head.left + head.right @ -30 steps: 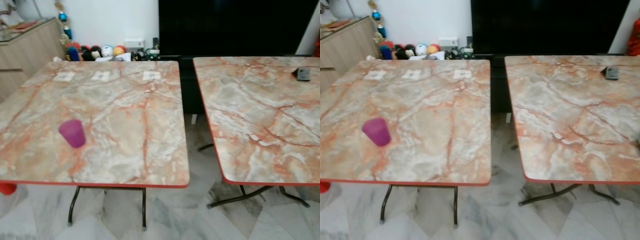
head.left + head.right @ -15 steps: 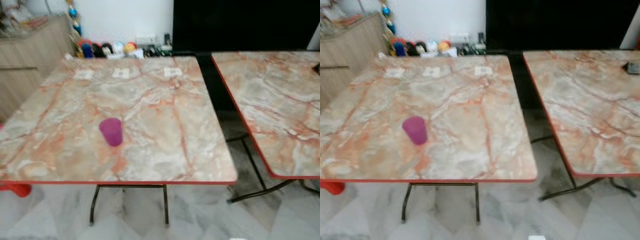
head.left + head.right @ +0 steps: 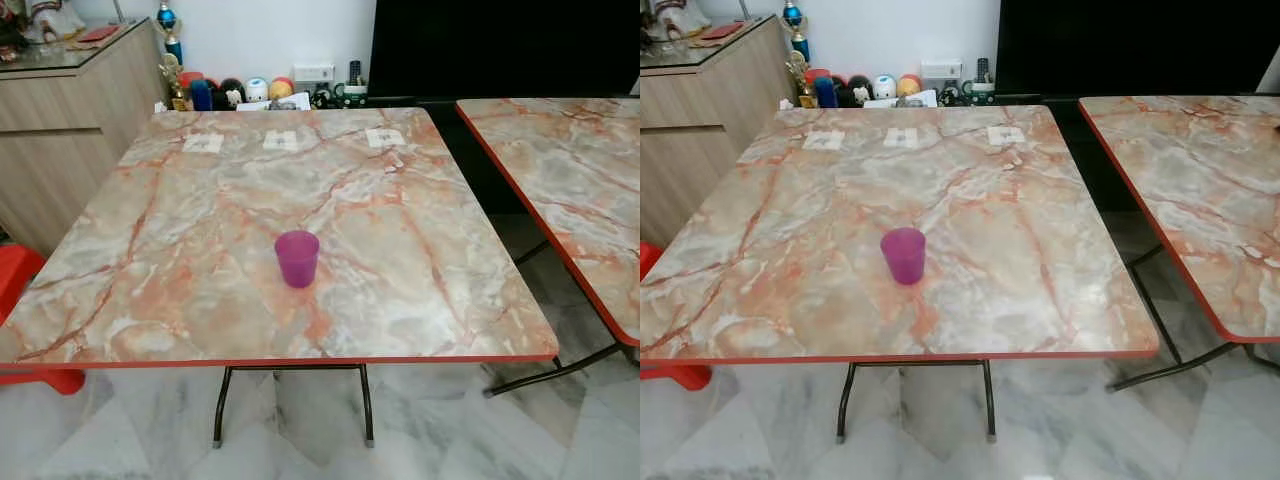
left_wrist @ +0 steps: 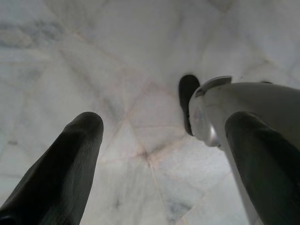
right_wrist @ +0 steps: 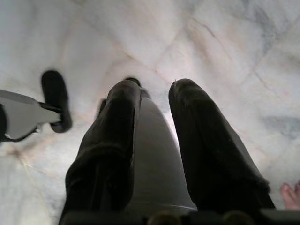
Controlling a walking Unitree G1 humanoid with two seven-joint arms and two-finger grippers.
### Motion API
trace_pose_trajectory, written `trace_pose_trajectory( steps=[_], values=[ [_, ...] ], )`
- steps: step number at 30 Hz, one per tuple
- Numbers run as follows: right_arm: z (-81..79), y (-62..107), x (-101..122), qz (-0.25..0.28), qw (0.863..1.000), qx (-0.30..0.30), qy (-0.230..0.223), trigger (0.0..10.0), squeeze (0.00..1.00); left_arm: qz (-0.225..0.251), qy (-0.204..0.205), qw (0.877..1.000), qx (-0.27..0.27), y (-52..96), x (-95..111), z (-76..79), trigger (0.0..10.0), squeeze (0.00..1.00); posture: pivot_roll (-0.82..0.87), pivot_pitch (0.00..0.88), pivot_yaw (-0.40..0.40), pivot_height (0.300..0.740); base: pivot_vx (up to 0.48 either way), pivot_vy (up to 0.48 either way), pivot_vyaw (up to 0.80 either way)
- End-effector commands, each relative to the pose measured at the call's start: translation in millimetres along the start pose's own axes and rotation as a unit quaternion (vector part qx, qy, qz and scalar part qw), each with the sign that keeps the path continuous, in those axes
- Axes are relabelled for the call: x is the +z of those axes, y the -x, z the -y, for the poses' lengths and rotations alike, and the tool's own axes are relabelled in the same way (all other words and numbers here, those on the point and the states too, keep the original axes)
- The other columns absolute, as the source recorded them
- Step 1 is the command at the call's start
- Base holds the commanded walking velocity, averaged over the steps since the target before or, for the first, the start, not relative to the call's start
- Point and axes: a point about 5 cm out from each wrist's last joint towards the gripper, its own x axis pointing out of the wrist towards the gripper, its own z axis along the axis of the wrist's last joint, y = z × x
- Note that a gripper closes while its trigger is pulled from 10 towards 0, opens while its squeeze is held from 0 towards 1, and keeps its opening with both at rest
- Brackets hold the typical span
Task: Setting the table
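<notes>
Left eye view first: purple cup (image 3: 297, 258) standing upright on the marble-patterned table (image 3: 180, 230), near the middle, a little toward my edge, at about 12 o'clock from me. It's a small tapered tumbler, translucent magenta, open mouth up; whether anything is inside I cannot tell. Three pale squares (image 3: 283, 140) lie along the far edge, too small to read. Second table (image 3: 580, 190) at 2 o'clock is cut off by the frame. My left gripper (image 4: 159, 140) hangs over the marble floor (image 4: 117, 56), fingers wide apart. My right gripper (image 5: 154, 140) hangs too, fingers narrowly parted, holding nothing.
</notes>
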Motion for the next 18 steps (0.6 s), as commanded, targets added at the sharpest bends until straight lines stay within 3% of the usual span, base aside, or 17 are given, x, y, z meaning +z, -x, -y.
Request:
trace_pose_trajectory(
  steps=[1,8,9,11,15,18],
  values=[
    [-11.6,0.5,4.9,0.007,1.0,0.005,0.002,10.0,0.0,0.003,0.006,1.0,-0.001,0.8,-2.9,1.0,10.0,0.0,0.02,0.081,-0.024,0.74,0.0,0.0,0.0],
    [-26.4,2.1,8.9,0.012,1.0,0.009,0.003,10.0,0.0,0.031,0.034,0.999,0.001,1.4,0.5,1.4,10.0,0.0,0.02,0.081,-0.024,0.74,0.0,0.0,0.0],
    [-13.6,0.6,6.9,0.011,1.0,0.003,0.003,10.0,0.0,0.041,0.041,0.998,-0.001,1.6,1.9,1.9,10.0,0.0,0.02,0.082,-0.025,0.74,0.0,0.0,0.0],
    [-8.6,0.2,6.1,0.01,1.0,0.0,0.003,10.0,0.0,0.045,0.041,0.998,-0.004,1.6,2.7,2.4,10.0,0.0,0.02,0.082,-0.026,0.74,0.0,0.0,0.0],
    [-3.1,-0.3,5.4,0.009,1.0,-0.001,0.004,10.0,0.0,0.045,0.041,0.998,-0.003,1.6,2.6,2.1,10.0,0.0,0.02,0.082,-0.026,0.74,0.0,0.0,0.0],
    [-1.8,-0.5,6.0,0.01,1.0,-0.003,0.002,10.0,0.0,0.042,0.036,0.998,-0.003,1.6,2.2,1.8,10.0,0.0,0.02,0.082,-0.023,0.74,0.0,-0.374,0.0]
  ],
)
